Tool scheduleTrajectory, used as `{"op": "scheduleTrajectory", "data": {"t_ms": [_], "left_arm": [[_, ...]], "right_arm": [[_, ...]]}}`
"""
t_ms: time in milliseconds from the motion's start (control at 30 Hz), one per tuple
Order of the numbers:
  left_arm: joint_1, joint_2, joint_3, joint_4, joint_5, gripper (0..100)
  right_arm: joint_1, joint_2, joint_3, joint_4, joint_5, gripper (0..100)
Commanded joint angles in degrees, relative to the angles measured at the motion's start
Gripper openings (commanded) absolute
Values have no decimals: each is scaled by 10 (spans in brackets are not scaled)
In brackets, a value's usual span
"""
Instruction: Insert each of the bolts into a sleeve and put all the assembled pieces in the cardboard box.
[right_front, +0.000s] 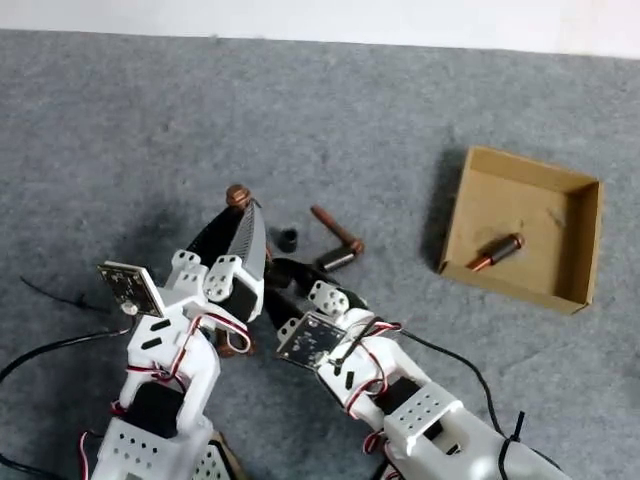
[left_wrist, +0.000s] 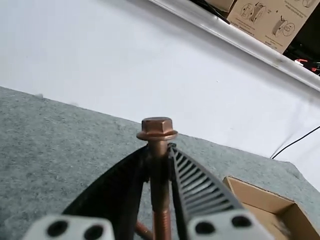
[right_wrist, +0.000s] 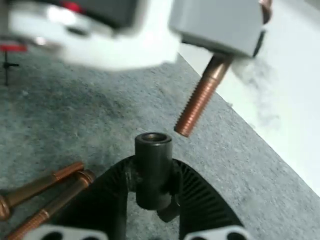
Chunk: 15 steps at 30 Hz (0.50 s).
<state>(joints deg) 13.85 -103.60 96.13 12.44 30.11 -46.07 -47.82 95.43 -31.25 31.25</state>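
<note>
Left hand (left_wrist: 159, 152) is clamped on a bolt (left_wrist: 157, 129), head up. Its threaded tip is close by the mouth of the sleeve (right_wrist: 153, 150), which the right hand (right_wrist: 153, 175) grips upright; they are not yet joined. One assembled piece (right_front: 497, 252) lies in the box (right_front: 530, 215). Three bolts (right_wrist: 50, 181) and two spare sleeves (right_front: 288, 240) lie on the grey felt worktop (right_front: 120, 130), so most of the job looks undone. Behind is a white wall (left_wrist: 100, 60), with cartons (left_wrist: 270, 17) on a ledge.

The left arm (right_front: 165, 385) and right arm (right_front: 425, 415) are white plastic with black ribbed fingers (right_front: 247, 238), red-and-white cables (right_front: 190, 335) and square wrist boards (right_front: 128, 288).
</note>
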Motion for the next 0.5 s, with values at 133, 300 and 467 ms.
{"op": "scheduleTrajectory", "data": {"t_ms": [133,300,467], "left_arm": [[-3,-13,10,10,4,5],[14,-13,10,18,4,5],[36,-13,10,39,2,5]], "right_arm": [[-5,-15,51,-22,2,5],[23,-15,51,-22,-61,5],[39,-15,50,-22,-106,5]]}}
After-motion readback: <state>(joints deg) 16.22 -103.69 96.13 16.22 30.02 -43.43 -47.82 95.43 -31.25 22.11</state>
